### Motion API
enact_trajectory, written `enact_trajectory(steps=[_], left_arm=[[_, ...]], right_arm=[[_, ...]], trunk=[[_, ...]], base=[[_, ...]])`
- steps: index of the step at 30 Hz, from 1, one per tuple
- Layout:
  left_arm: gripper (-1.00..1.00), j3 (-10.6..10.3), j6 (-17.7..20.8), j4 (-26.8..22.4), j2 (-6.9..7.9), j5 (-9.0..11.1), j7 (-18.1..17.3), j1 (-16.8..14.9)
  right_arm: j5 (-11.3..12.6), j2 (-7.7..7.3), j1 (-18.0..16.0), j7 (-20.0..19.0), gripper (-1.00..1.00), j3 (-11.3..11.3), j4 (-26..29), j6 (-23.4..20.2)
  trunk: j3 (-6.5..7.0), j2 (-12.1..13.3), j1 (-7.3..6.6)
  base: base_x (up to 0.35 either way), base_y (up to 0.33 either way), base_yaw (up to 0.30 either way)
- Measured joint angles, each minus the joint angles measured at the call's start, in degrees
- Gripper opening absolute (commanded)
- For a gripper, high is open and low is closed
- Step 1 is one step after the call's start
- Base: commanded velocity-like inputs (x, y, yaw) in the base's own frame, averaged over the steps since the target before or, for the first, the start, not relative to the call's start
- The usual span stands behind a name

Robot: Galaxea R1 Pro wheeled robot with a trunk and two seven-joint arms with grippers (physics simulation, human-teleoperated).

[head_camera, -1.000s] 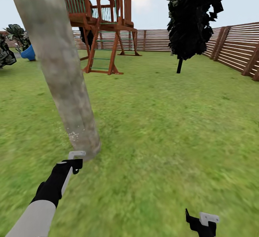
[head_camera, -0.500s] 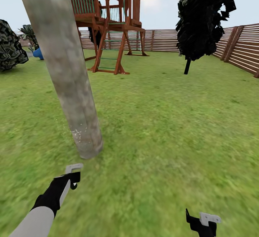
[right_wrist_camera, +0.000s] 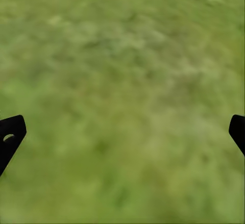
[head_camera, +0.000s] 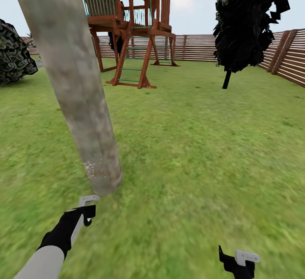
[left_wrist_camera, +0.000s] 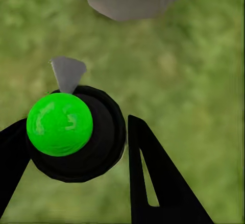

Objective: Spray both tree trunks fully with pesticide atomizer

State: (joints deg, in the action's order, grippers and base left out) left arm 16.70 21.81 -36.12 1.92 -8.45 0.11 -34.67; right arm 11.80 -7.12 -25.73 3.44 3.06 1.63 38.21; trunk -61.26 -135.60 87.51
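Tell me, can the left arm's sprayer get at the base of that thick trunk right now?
Probably yes. The left gripper holds the atomizer just short of the tree trunk, with bare lawn between them and nothing in the way. The trunk's foot shows straight ahead in the left wrist view.

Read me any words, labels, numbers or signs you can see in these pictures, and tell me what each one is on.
None can be read.
The atomizer in the left gripper shows a green cap and dark body, no lettering.
The tree trunk, play tower and fence carry no signs.
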Motion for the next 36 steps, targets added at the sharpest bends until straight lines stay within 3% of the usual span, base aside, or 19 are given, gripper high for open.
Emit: enact_trajectory(steps=[2,4,5,7,8,10,11,12,14,15,18,20,26,36], left_arm=[[-1.0,-0.1,0.0,0.6,-0.58,-0.1,-0.4,0.1],[-1.0,-0.2,0.1,0.7,-0.21,-0.7,-0.6,0.1],[-1.0,0.1,0.1,0.6,0.48,-0.9,-0.7,0.0],[-1.0,-0.2,0.1,0.7,4.4,-1.0,-1.3,-0.1],[-1.0,-0.3,0.1,0.7,4.84,-0.6,-2.0,-0.1],[-1.0,-1.5,0.2,0.7,4.6,-0.3,-3.2,-0.2],[-1.0,-6.2,0.3,0.5,3.15,-0.7,-5.0,-0.2],[-1.0,-8.4,0.5,0.3,0.4,0.3,-5.5,-0.2],[-1.0,-9.2,0.7,0.0,1.29,0.7,-5.8,-0.3],[-1.0,-8.9,0.8,-0.1,1.79,1.9,-5.9,-0.3],[-1.0,-5.5,0.9,0.0,6.29,3.2,-5.9,-0.2],[-1.0,-4.4,0.7,0.4,7.22,3.6,-5.6,-0.2],[-1.0,-3.9,0.1,0.6,4.94,3.7,-5.0,-0.2],[-1.0,-3.8,0.1,0.7,4.85,3.6,-4.8,0.0]], right_arm=[[0.0,0.0,0.0,0.0,1.0,0.0,0.0,0.0],[0.0,0.0,0.0,0.0,1.0,0.0,0.0,0.0],[0.0,0.0,0.0,0.0,1.0,0.0,0.0,0.0],[0.0,0.03,0.0,0.0,1.0,0.1,0.0,0.0],[-0.1,0.06,0.0,0.0,1.0,0.1,0.0,0.0],[-0.1,0.08,0.0,0.0,1.0,0.1,-0.1,0.0],[-0.1,0.09,0.0,0.0,1.0,0.1,-0.1,0.0],[-0.1,0.09,0.0,0.0,1.0,0.1,-0.1,0.0],[0.0,0.09,0.0,0.0,1.0,0.1,0.0,0.0],[0.0,0.09,0.0,0.0,1.0,0.1,0.0,0.0],[-0.1,0.09,0.0,0.0,1.0,0.1,0.0,0.0],[-0.1,0.09,0.0,0.0,1.0,0.1,0.0,0.0],[0.0,0.09,0.0,0.0,1.0,0.1,-0.1,0.0],[-0.1,0.08,0.0,0.0,1.0,0.1,0.0,0.1]], trunk=[[0.0,0.0,0.0],[0.0,0.0,0.0],[0.0,0.0,0.0],[0.0,0.0,0.0],[0.0,0.0,0.0],[0.0,0.0,0.0],[0.01,0.0,0.0],[0.0,0.0,0.01],[0.0,0.0,0.0],[0.0,0.0,0.0],[0.0,0.0,0.0],[0.0,0.0,0.0],[0.0,0.0,0.0],[0.0,0.0,-0.01]], base=[[0.006,0.0,0.02],[0.002,0.0,0.005],[0.0,0.0,0.001],[0.0,0.0,0.0],[0.0,0.0,0.0],[0.0,0.0,0.0],[0.0,0.0,0.0],[0.0,0.0,0.0],[0.0,0.0,0.0],[0.0,0.0,0.0],[0.0,0.0,0.0],[0.0,0.0,0.0],[0.0,-0.136,0.174],[0.034,-0.27,0.01]])
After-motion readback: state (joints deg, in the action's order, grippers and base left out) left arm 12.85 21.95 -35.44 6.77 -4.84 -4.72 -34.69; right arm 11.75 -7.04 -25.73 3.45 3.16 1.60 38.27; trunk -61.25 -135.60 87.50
